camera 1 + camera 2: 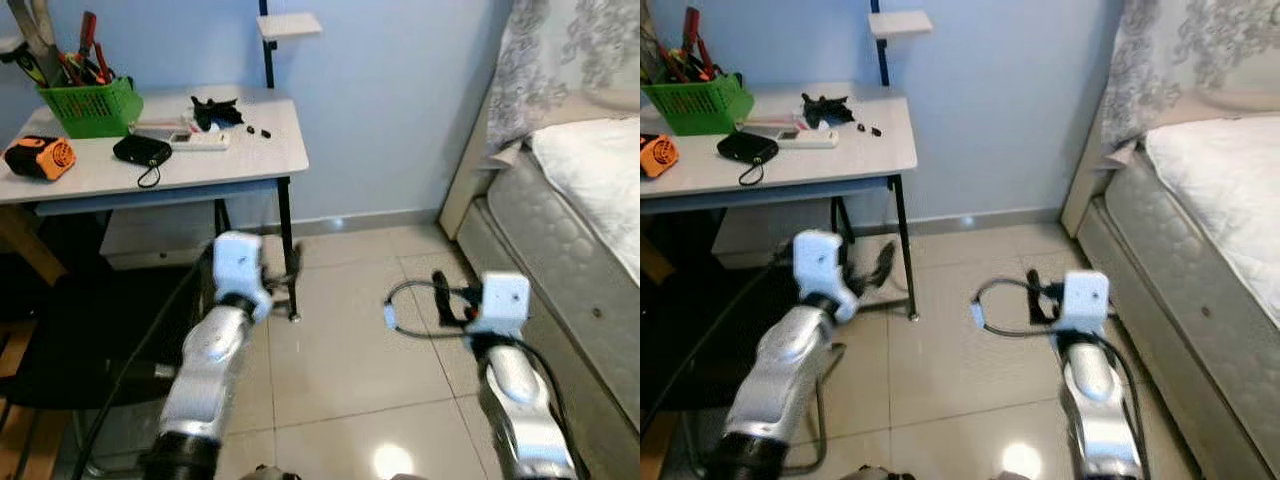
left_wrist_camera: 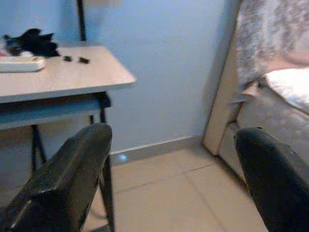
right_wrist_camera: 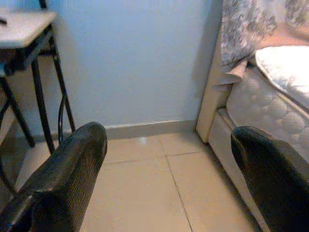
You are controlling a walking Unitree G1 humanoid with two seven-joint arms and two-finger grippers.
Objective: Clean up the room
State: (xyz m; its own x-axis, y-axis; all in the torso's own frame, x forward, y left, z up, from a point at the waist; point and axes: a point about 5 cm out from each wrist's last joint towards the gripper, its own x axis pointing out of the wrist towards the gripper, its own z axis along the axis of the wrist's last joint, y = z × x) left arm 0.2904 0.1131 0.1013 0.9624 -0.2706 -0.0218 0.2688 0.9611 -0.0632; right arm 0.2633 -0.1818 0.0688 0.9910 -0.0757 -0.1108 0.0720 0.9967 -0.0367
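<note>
The pale rectangular desk [image 1: 150, 170] on thin black legs carries a green plastic basket of tools [image 1: 92, 105], an orange-and-black device [image 1: 38, 156], a black pouch [image 1: 142, 150] and a white remote control [image 1: 198, 141]. Right of the desk, against the blue wall, stands the white quilted mattress bed [image 1: 570, 220]. Below the desk's front edge, over the beige tiled floor [image 1: 340, 350], the left hand [image 2: 174, 179] and right hand [image 3: 169, 179] are raised, each with fingers apart and holding nothing.

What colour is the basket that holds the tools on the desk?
The basket is bright green, clearest in the left eye view.
</note>
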